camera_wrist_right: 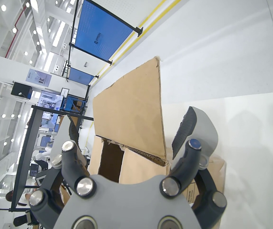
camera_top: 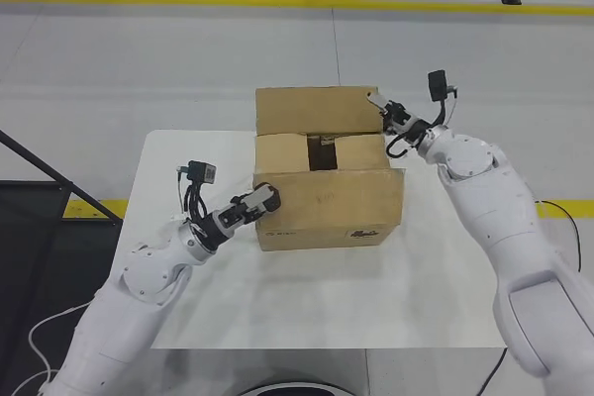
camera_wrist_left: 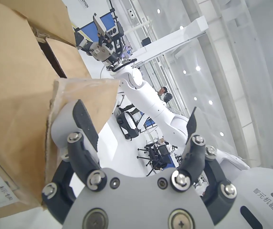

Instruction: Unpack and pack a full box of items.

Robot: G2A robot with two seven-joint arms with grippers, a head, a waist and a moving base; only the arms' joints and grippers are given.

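Two finger sets are standing wide open, holding nothing. The left fingers [camera_wrist_left: 85, 122] are touching a corner flap [camera_wrist_left: 88, 91] of the box [camera_top: 327, 203], and its rear flap [camera_wrist_right: 131, 106] is lying between the right fingers [camera_wrist_right: 185, 129].

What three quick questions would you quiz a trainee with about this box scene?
1. True or false: the cardboard box stands on the floor.
2. The right gripper is beside: A) the box's opened far flap; B) a bottle; C) a cup.
3. Fill in, open or shut: the left gripper is ___.
Key: 1 false, it stands on the white table; 2 A; 3 open.
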